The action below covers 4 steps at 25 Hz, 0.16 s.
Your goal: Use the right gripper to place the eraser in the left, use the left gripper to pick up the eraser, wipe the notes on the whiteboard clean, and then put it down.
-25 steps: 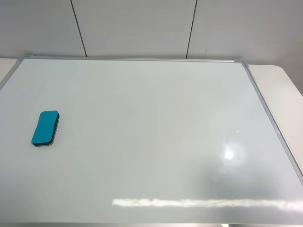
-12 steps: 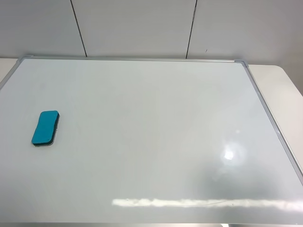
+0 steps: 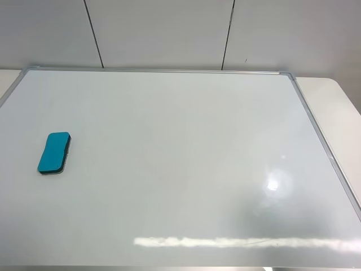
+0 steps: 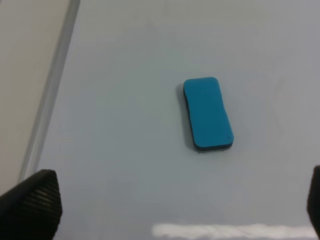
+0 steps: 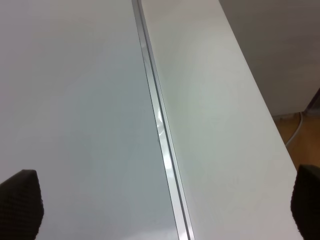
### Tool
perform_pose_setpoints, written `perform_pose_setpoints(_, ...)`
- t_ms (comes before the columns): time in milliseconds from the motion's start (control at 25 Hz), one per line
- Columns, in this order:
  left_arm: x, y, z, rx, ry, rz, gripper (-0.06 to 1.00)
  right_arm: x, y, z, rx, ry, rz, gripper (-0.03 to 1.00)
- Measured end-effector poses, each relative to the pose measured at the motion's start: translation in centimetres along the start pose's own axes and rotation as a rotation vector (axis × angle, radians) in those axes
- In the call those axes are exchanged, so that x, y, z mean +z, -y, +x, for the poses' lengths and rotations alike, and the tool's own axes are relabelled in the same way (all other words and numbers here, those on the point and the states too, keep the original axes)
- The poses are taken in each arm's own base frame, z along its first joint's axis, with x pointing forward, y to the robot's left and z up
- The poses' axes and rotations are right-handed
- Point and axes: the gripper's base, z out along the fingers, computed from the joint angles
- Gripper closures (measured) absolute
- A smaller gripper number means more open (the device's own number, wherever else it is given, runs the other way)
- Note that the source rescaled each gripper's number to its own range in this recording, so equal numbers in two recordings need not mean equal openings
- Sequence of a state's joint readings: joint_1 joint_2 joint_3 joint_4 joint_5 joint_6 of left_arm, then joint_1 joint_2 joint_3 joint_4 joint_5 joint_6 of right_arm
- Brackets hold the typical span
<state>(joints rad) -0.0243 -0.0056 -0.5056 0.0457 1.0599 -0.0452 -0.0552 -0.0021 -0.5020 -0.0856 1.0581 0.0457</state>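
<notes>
Eraser (image 3: 54, 153) lying flat on the whiteboard (image 3: 180, 169), both pincers spread apart and empty.
Left gripper (image 4: 165, 210) hovers above the board with fingertips (image 4: 32, 205) wide, the teal block beyond them near the left frame edge; right gripper (image 5: 160, 210) hangs splayed over the board's right frame and the table (image 5: 215, 125).

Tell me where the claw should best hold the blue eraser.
Probably across the eraser's two long sides at its middle, coming straight down from above. It lies flat on the whiteboard, felt side down, and its short width should fit between open fingers.
</notes>
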Motion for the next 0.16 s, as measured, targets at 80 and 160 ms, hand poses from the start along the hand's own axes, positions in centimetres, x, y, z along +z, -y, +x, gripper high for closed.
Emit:
perform_pose_setpoints(80,0.0,0.0,0.0,0.0,0.0,0.0,-0.06,0.0,0.0,0.0,0.0,0.0,0.0,-0.03)
perform_pose_setpoints(160,0.0,0.0,0.0,0.0,0.0,0.0,-0.06,0.0,0.0,0.0,0.0,0.0,0.0,-0.03)
